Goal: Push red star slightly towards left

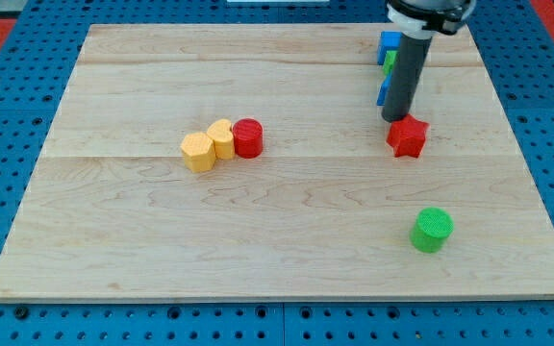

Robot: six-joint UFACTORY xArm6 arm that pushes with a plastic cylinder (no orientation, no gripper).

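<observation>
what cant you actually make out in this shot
- Blue blocks and a green block, view's top right: my rod covers most of them, so shapes and count are unclear.
- My tip: just above the red star; contact cannot be told.
- The arm above the rod: cut off by the top edge.

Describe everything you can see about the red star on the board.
The red star is a small, chunky block with stubby points, solid matte red, plastic-looking. It lies flat on the wooden board, in the view's right half, above the green cylinder. My tip sits at its upper-left edge, touching or nearly so; I cannot tell which. No other block touches it; the blue and green blocks behind the rod stand apart, toward the view's top.
</observation>
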